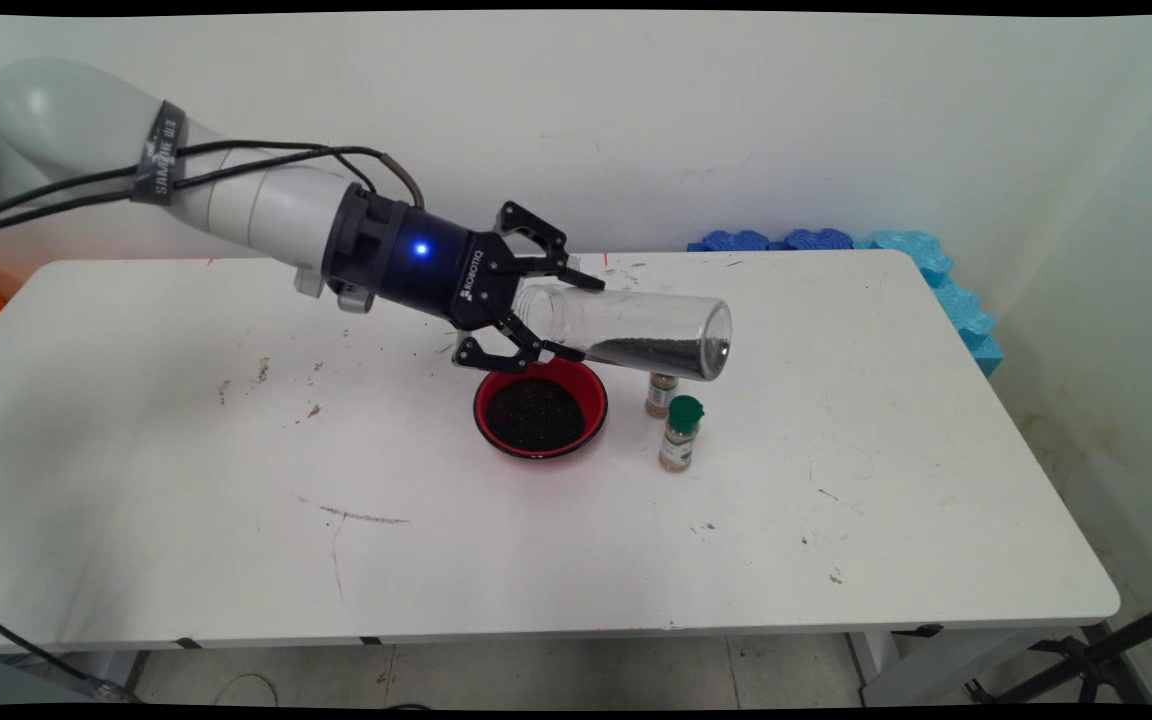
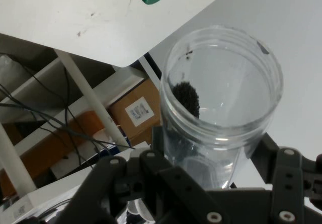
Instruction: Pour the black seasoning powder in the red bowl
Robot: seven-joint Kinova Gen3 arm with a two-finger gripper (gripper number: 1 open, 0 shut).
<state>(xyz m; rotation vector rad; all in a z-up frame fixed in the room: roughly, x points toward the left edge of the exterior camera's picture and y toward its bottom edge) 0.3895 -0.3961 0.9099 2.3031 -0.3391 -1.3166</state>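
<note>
Gripper point(image 1: 548, 316) clamped on a clear jar point(image 1: 626, 331) near its open mouth, fingers pinching the glass from both sides. Held almost on its side above the table point(image 1: 186, 480), base slightly lower and pointing right, so the dark grains point(image 1: 651, 352) lie pooled along the lower wall toward the base and not at the mouth. Directly under the mouth, a red bowl point(image 1: 540, 405) already holding dark grains. Just right of the bowl, two small spice bottles, the nearer one green-capped point(image 1: 680, 433), the other point(image 1: 661, 393) partly hidden behind the jar. Blue foam point(image 1: 946, 290) against the wall, past the table's far edge.
</note>
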